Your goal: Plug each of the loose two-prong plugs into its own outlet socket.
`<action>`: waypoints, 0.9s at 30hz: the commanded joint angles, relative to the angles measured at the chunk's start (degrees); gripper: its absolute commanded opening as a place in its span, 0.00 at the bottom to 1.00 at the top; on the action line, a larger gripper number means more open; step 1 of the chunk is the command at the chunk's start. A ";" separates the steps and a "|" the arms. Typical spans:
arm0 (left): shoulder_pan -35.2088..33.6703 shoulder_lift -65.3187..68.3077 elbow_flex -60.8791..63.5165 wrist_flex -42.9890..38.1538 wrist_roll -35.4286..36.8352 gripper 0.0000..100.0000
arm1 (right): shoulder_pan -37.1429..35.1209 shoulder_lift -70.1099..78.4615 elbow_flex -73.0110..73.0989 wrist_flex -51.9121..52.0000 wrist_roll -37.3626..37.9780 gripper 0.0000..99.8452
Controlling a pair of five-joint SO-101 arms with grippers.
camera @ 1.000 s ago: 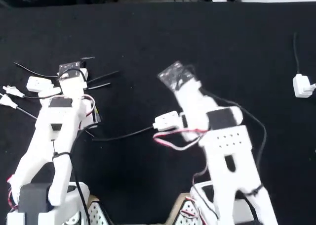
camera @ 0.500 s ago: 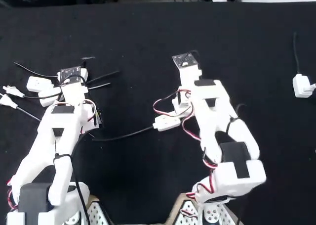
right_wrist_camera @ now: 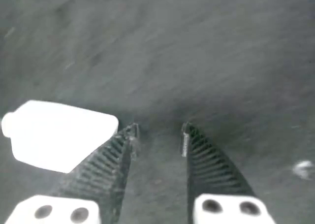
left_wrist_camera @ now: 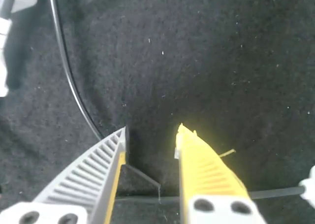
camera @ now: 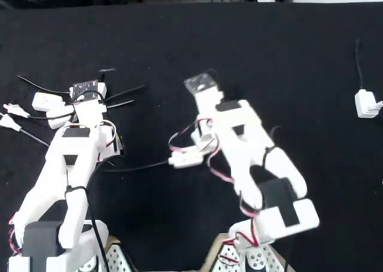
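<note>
Plug (camera: 187,158) is lying long-axis left-right, just near-left of the right arm (camera: 239,140)'s jaws, outside the gap; those jaws are partly open, gripping nothing.

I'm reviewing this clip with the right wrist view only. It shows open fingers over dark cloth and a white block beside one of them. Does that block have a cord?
Observer: Yes. In the high view the white block beside the right arm has a black cable running toward the left arm.
Operator: Any other pieces out there?
Observer: A white plug piece sits alone at the far right of the table, with a thin black cord leading away from it.
Operator: And the left gripper?
Observer: The left gripper is open with nothing between its fingers, near a cluster of white pieces with black cords.
</note>
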 commanded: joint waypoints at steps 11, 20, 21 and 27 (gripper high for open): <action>-0.48 -0.62 -1.01 -0.70 0.62 0.17 | 4.13 -27.47 1.63 5.27 1.58 0.14; -11.03 -0.62 -5.76 -0.18 0.62 0.17 | -1.41 -22.99 10.59 -13.19 -12.57 0.14; -13.41 -0.62 -6.20 -0.18 0.62 0.17 | -1.14 -22.37 11.56 -14.51 -12.84 0.14; -21.41 0.00 -10.86 5.10 0.70 0.17 | 1.23 -20.70 12.18 -15.91 -12.84 0.14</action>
